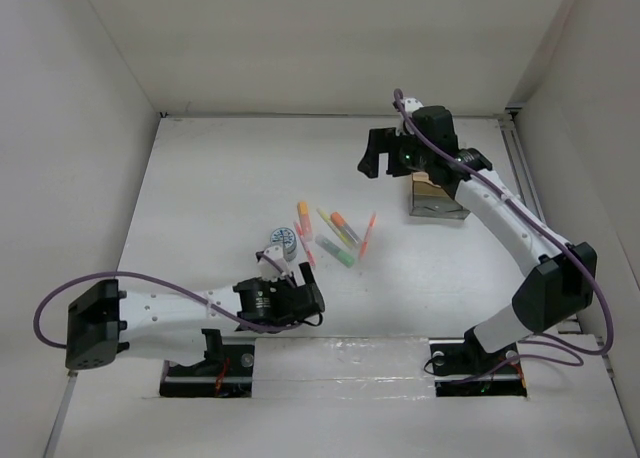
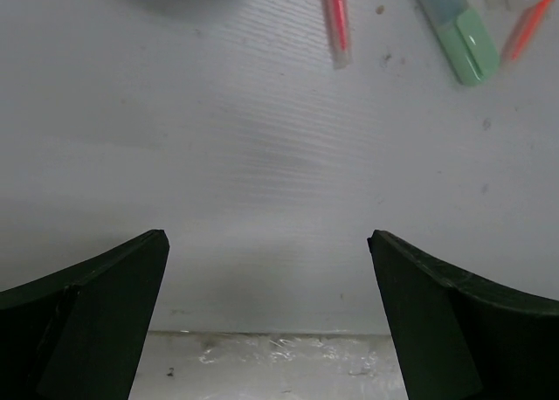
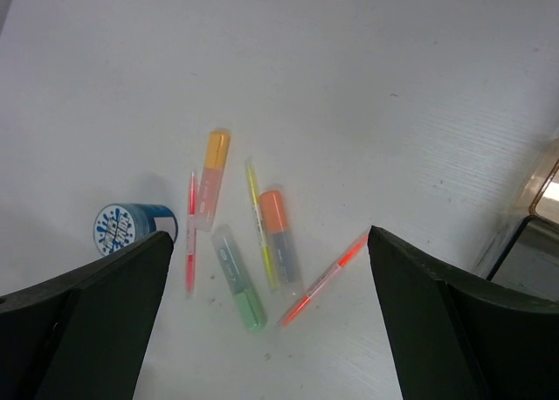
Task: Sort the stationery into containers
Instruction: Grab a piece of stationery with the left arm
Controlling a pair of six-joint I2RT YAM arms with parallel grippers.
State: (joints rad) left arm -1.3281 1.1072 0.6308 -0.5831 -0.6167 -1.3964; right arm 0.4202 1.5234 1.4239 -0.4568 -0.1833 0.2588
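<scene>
Several pens and markers lie loose mid-table: a yellow-orange marker (image 3: 212,177), a pink pen (image 3: 190,234), a green marker (image 3: 238,278), a yellow pen (image 3: 259,225), an orange marker (image 3: 281,238) and an orange-red pen (image 3: 325,278). A blue-and-white patterned tub (image 3: 131,225) stands upright left of them. The clear container (image 1: 437,196) stands at the back right, under the right arm. My right gripper (image 1: 375,158) hangs open high above the table, left of the container, empty. My left gripper (image 1: 292,270) is open and empty, low over the table just in front of the tub (image 1: 282,241).
White walls close in the table on the left, back and right. The table's near edge (image 2: 279,334) runs under the left gripper's fingers. In the left wrist view the pink pen (image 2: 336,20) and green marker (image 2: 458,33) lie ahead.
</scene>
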